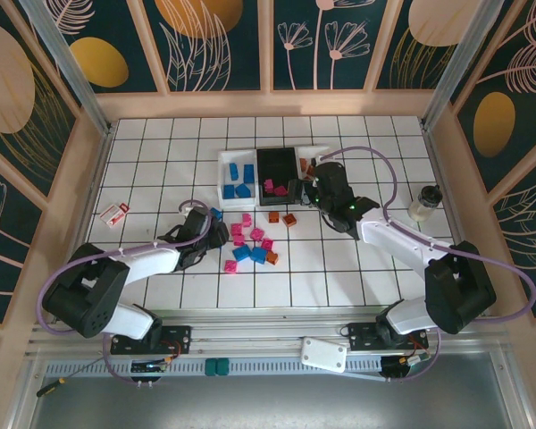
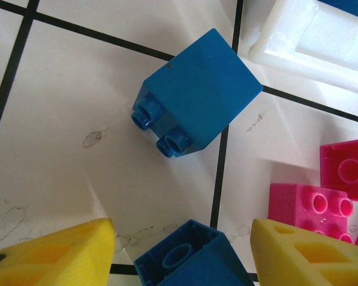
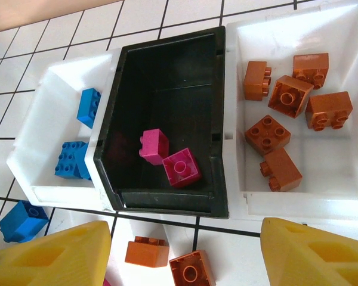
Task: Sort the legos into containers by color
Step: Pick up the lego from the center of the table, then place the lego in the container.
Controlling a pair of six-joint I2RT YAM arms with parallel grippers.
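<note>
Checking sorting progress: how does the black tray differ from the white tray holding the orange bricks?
The black tray is dark and holds two pink bricks; the white tray is pale and holds six orange-brown bricks. The black tray's floor is mostly bare; the white tray's is fuller. Both are open, rectangular, side by side.

No text is legible — any print on the white-and-red card [image 1: 114, 213] is too small to read.
</note>
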